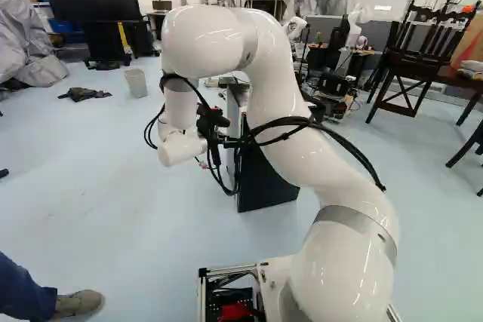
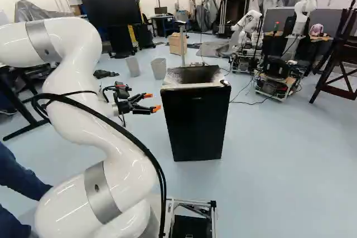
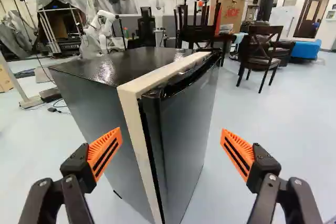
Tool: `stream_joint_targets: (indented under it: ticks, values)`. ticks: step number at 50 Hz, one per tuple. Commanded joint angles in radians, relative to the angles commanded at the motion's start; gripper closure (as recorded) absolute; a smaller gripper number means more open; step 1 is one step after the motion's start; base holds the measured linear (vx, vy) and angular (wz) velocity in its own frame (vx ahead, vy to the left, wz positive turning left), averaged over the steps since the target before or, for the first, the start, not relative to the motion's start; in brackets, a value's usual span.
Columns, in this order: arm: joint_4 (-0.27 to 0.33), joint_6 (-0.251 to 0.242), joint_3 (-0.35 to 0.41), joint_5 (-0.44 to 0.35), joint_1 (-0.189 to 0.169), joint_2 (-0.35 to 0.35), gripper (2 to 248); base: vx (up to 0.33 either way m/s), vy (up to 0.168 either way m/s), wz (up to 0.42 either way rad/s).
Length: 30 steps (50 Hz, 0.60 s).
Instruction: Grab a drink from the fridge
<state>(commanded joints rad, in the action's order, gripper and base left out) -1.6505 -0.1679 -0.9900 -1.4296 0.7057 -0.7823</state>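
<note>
In the right base view my gripper [image 2: 152, 102] is held out level with the upper part of the black fridge [image 2: 196, 121], a short way to its left and apart from it. The wrist view shows the gripper [image 3: 172, 140] open and empty, its orange pads wide apart. Ahead of it stands the fridge corner, with a pale front edge [image 3: 135, 124] and the dark door [image 3: 181, 119] between the lines of the two fingers. A thin dark gap runs beside the door; I cannot tell whether it is ajar. No drink shows, and the fridge's inside is hidden.
Two bins [image 2: 158, 68] stand on the floor behind the fridge. Another robot [image 2: 279, 73] is farther back. Dark chairs [image 3: 258, 53] stand beyond the fridge's door side. A person's leg and shoe [image 1: 75, 303] are close at the left of the left base view.
</note>
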Motion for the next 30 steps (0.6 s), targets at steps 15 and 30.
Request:
stream_joint_targets:
  ticks: [15,30]
  values:
    - [0.0,0.0,-0.015,0.0,-0.019,-0.007,3,0.0,0.0,0.0]
    - [0.0,0.0,-0.019,0.0,-0.035,-0.008,3,0.0,0.0,0.0]
